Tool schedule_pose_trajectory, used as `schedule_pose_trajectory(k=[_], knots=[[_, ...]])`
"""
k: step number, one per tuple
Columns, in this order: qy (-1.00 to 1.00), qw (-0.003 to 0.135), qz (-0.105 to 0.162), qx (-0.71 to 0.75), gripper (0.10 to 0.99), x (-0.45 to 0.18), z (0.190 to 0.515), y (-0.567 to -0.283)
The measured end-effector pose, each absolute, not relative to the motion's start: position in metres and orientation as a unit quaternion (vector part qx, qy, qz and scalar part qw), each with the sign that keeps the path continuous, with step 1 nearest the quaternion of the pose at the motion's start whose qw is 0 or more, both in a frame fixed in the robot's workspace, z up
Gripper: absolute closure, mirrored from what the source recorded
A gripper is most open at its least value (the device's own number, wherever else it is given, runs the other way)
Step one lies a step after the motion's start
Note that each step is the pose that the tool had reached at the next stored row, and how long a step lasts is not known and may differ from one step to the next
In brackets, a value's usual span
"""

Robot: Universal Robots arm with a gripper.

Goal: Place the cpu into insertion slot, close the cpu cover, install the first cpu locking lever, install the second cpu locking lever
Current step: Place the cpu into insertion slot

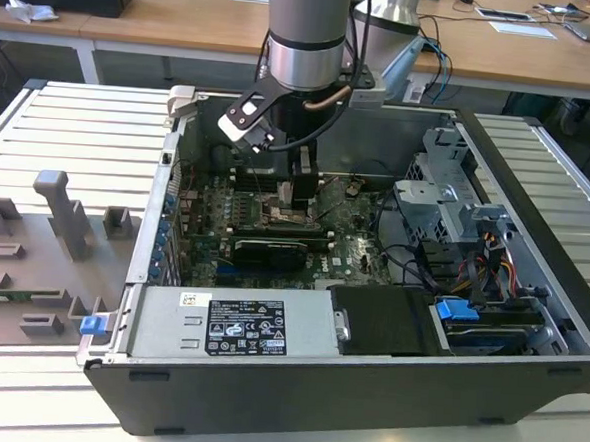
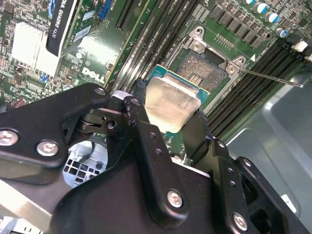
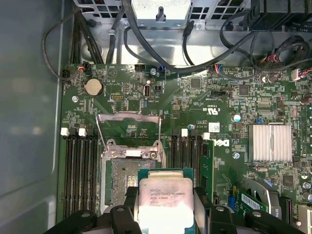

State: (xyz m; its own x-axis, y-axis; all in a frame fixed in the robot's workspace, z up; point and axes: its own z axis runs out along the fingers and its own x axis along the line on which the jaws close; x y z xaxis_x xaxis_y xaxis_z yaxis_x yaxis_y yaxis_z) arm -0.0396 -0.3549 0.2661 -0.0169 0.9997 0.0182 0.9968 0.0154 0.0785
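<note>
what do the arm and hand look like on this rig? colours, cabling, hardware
Arm: grey cylindrical link with a bright silver band at the wrist, a thin black cable looping around it, and a white-and-black camera module bracketed alongside. Hand: matte black linkage plates joined by silver screws, ending in two narrow black fingers.

Looks like a robotics lab or electronics workshop. Opened desktop computer case [image 1: 264, 404] lying on a ribbed aluminium worktop [image 1: 70, 137], grey fixture blocks [image 1: 60, 212] at the exterior view's left, industrial robot arm [image 1: 307, 21] reaching inside. Behind, wooden office desks [image 1: 187, 24] carrying cables [image 1: 441, 52] and papers [image 1: 522, 29].
</note>
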Motion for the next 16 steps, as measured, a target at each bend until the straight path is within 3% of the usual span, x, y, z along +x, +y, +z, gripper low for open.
schedule_pose_trajectory(k=[16], knots=[[0.712,0.021,0.034,0.701,0.549,-0.040,0.252,-0.345]])
